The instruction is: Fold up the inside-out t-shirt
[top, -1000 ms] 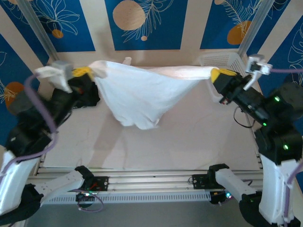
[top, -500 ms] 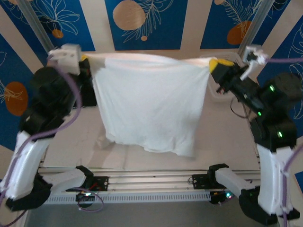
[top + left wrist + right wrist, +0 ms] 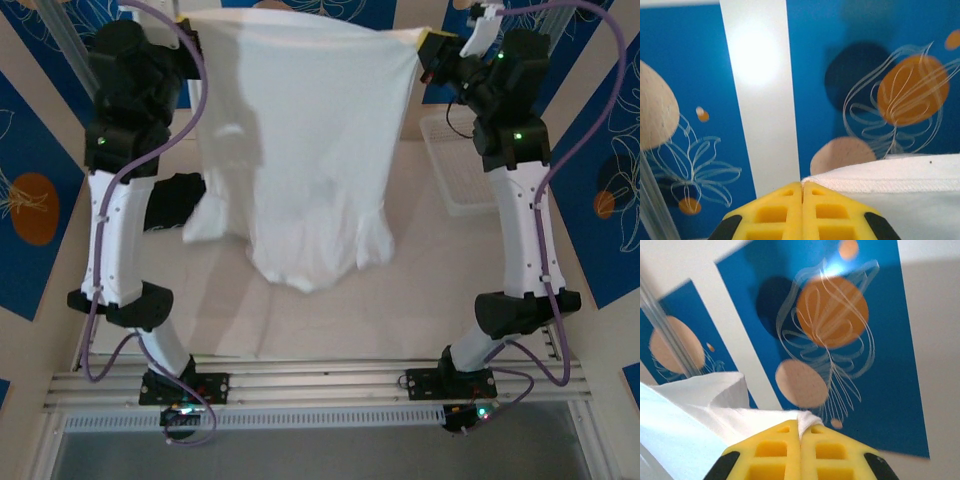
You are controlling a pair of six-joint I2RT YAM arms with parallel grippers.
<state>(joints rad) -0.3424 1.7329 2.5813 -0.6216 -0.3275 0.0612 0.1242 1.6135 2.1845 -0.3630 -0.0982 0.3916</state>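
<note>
Gripping shirt (image 3: 310,130) by top corners with left gripper (image 3: 802,186) and right gripper (image 3: 800,429), both clamped. Holding high and apart, likely to hang it flat below.

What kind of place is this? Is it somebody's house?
Probably a robot lab, not a house: a left arm and right arm bolted to a metal rail, blue patterned panels for walls.

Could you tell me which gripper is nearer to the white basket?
Right: the right gripper holds the t-shirt up near the basket; the left gripper holds the opposite corner.
</note>
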